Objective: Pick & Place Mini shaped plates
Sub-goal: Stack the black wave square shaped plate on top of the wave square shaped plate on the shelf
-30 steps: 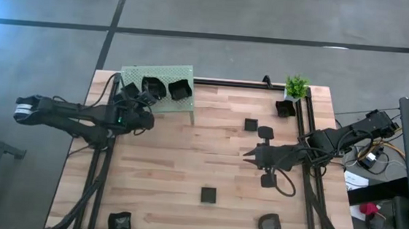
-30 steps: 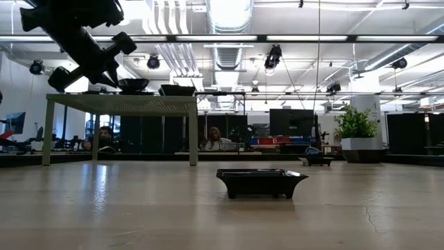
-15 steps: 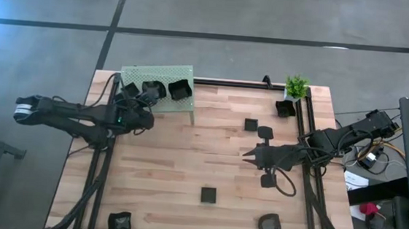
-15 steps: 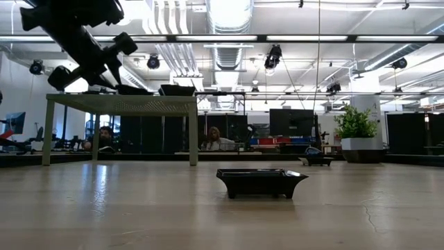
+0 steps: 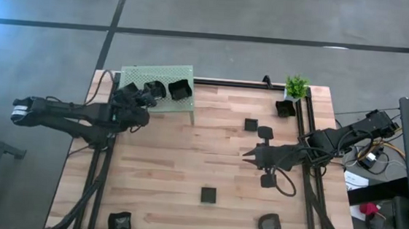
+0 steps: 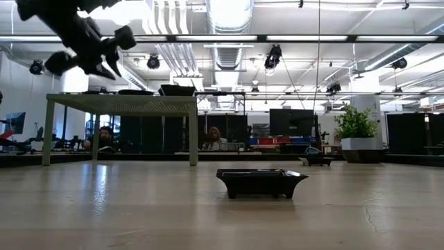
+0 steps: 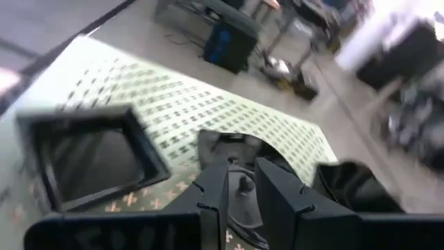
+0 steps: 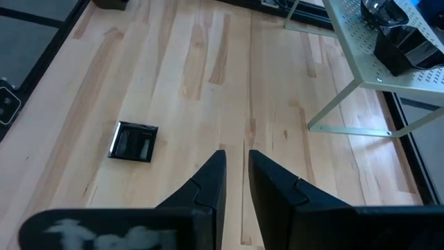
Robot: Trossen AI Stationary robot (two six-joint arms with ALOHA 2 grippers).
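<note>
Your left gripper, fingers slightly apart and empty, sits upper left over the platform; round plate rests there. Next, fetch another plate, lower centre.

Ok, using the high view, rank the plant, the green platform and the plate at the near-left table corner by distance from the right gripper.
1. Plant, far-right corner, nearest the right gripper.
2. Green platform, far-left.
3. Corner plate, near-left; clearly farther than the platform.
</note>
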